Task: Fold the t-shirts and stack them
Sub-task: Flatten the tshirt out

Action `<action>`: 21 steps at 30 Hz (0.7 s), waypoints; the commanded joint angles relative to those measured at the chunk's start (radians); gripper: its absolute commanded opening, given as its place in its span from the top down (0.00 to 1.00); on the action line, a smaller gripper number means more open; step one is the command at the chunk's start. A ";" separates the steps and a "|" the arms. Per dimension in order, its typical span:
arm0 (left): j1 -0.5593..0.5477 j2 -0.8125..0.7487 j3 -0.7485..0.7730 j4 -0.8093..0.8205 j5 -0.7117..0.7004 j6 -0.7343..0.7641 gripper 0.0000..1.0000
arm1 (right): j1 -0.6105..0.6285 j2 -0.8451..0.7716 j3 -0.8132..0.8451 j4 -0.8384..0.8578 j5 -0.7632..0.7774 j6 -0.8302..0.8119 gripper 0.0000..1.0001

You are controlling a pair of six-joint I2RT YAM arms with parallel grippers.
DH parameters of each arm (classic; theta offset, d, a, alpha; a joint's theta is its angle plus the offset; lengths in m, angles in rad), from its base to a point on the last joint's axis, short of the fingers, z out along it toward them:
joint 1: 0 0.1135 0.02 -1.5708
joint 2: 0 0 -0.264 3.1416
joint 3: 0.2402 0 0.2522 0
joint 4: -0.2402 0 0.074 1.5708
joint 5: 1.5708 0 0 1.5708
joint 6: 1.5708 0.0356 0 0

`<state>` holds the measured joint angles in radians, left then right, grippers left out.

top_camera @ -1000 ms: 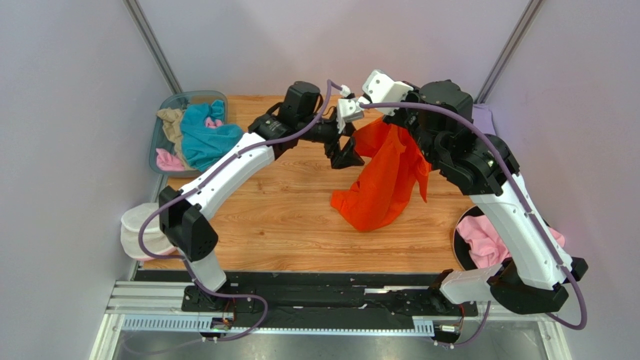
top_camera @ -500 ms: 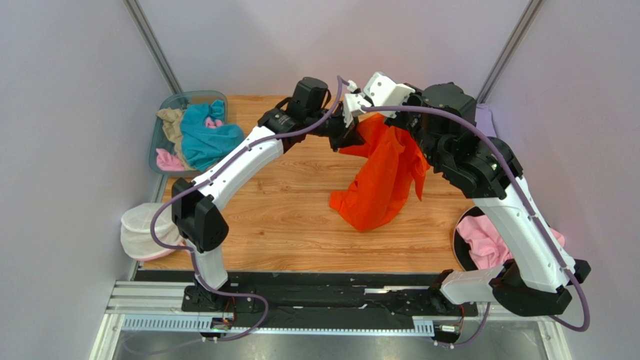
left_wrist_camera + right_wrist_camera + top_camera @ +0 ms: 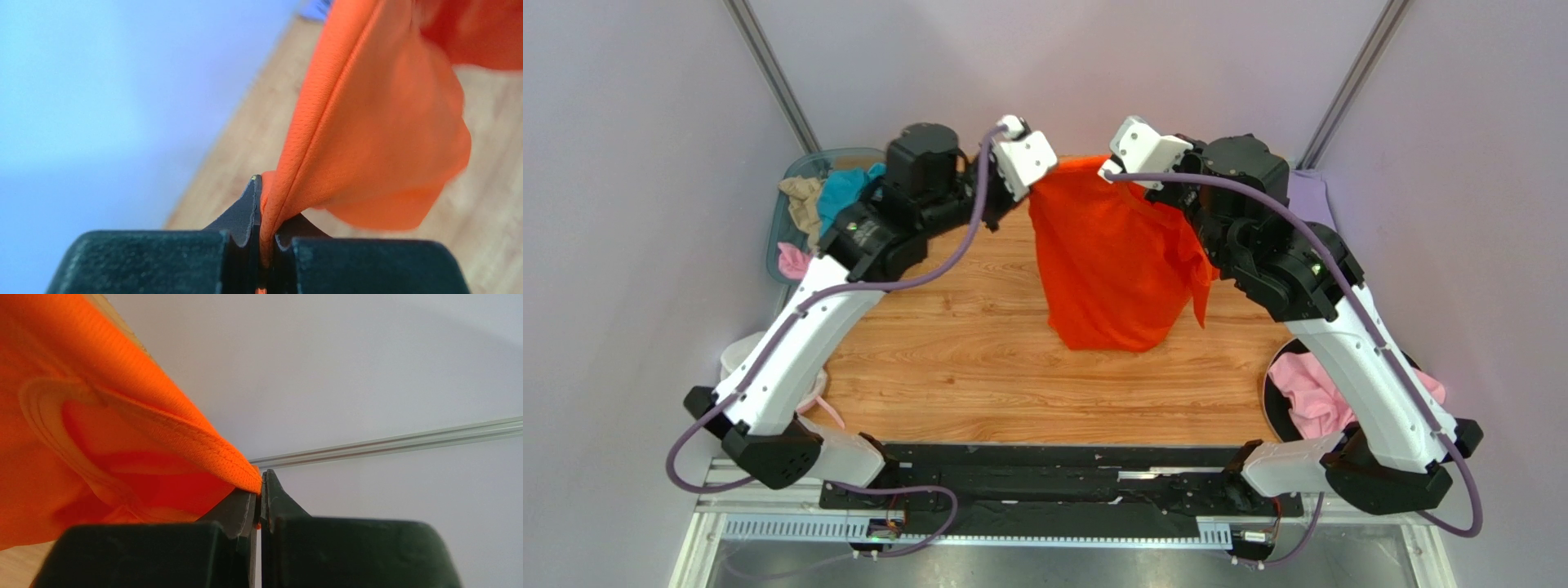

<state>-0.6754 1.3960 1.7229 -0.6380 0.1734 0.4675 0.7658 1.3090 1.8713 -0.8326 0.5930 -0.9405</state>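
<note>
A bright orange t-shirt [image 3: 1109,263] hangs spread out above the back of the wooden table [image 3: 940,355], held up by both grippers. My left gripper [image 3: 1038,181] holds its upper left corner. The left wrist view shows those jaws shut on a folded edge of the orange t-shirt [image 3: 368,122], pinched at my left gripper [image 3: 267,214]. My right gripper [image 3: 1112,169] holds the upper right. In the right wrist view my right gripper [image 3: 258,499] is shut on a ribbed hem of the orange t-shirt [image 3: 153,422]. The shirt's lower edge hangs just over the table.
A clear bin [image 3: 783,221] at the back left holds teal [image 3: 844,186], tan [image 3: 803,196] and pink [image 3: 790,260] shirts. A white mesh pouch [image 3: 744,358] lies at the left edge. A pink shirt [image 3: 1308,386] lies in a dark round holder at the right. Lavender cloth [image 3: 1311,190] shows at the back right.
My left gripper shut on the orange shirt's edge, then rose and swung left, pulling the bunched shirt out into a hanging sheet. The right gripper kept its hold and barely moved.
</note>
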 commanded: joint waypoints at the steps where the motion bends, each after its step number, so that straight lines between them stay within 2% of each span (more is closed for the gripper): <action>1: 0.000 -0.034 0.255 -0.098 -0.166 0.077 1.00 | 0.004 0.030 0.097 0.128 0.041 -0.063 1.00; 3: -0.001 -0.020 0.374 -0.136 -0.170 0.108 1.00 | 0.004 0.036 0.103 0.170 0.045 -0.087 1.00; 6: -0.004 -0.023 0.444 -0.143 -0.213 0.164 1.00 | 0.006 0.041 0.130 0.233 0.039 -0.138 1.00; 8: -0.007 -0.029 0.461 -0.143 -0.219 0.184 1.00 | 0.009 0.053 0.191 0.218 0.021 -0.133 1.00; 13: -0.019 -0.106 0.452 -0.157 -0.207 0.223 1.00 | 0.036 0.030 0.218 0.210 0.024 -0.147 1.00; 21: -0.026 -0.236 0.379 -0.195 -0.227 0.230 1.00 | 0.171 -0.073 0.137 0.207 0.116 -0.198 1.00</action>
<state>-0.7040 1.2655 2.1048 -0.8291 -0.0002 0.6758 0.9112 1.3083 2.0113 -0.6540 0.5713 -1.0973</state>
